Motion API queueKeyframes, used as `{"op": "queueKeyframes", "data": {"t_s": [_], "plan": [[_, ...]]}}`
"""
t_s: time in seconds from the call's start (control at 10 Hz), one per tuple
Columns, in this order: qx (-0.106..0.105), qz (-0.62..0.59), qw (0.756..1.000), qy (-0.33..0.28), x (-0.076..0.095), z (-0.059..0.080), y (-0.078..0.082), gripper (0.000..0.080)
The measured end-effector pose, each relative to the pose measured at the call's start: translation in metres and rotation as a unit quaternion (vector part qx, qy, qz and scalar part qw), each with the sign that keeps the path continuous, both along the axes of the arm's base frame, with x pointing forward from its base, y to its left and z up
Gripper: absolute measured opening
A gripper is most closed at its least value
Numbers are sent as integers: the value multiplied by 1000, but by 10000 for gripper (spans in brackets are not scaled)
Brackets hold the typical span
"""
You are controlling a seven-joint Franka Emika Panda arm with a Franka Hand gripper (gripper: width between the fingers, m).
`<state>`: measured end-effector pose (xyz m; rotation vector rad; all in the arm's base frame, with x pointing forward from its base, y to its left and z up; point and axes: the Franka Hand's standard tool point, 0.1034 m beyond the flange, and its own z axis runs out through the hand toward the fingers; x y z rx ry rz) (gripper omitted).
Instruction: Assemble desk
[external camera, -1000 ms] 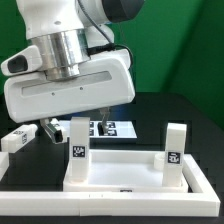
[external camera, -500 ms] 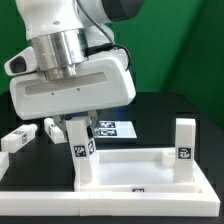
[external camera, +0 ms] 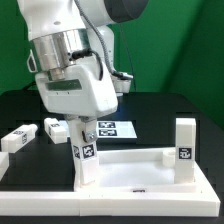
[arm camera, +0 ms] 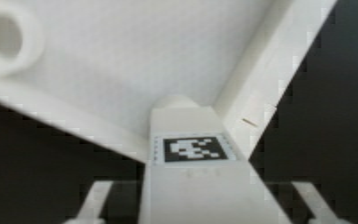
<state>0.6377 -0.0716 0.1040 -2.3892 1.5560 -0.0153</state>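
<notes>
The desk top [external camera: 130,172], a white tray with a raised rim, lies flat on the black counter [external camera: 170,108] at the near side of the exterior view. Everything else is placed from it.

At the desk top's corner on the exterior view's left, one white leg [external camera: 86,158] stands upright with its square tag facing the camera. The end effector [external camera: 82,126] comes down at a slight tilt over this leg, and its two fingers are closed on the leg's upper end, one on each side. In the wrist view the same leg [arm camera: 197,150] runs up the middle between the fingers [arm camera: 101,200]. The picture is blurred, so contact at the pads cannot be read there. Beyond the leg, the wrist view shows the inside of the desk top [arm camera: 105,90], its raised rim [arm camera: 286,70] just beside the leg, and a round socket [arm camera: 2,35] well away from it.

A second leg [external camera: 185,148] stands upright at the desk top's opposite corner, on the exterior view's right. The tray floor between the two legs is bare.

Behind the desk top's rear rim lies the marker board [external camera: 112,128], near it but apart. Two loose legs [external camera: 16,140] [external camera: 53,128] lie on their sides beyond the desk top's edge on the exterior view's left. The nearer one is close to the end effector. A thin white border rail [external camera: 30,192] runs along the counter just in front of the desk top's near edge.
</notes>
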Motion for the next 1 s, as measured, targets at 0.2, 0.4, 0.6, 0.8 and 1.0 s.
{"op": "queueKeyframes", "data": {"t_s": [0.2, 0.4, 0.6, 0.8, 1.0], "plan": [[40, -152, 987, 42, 1, -4, 17, 292], [58, -216, 973, 56, 5, -4, 22, 292], [56, -194, 978, 50, 5, -4, 23, 370], [31, -48, 998, 26, 0, -4, 18, 620], [12, 71, 997, 17, -6, -8, 22, 642]]}}
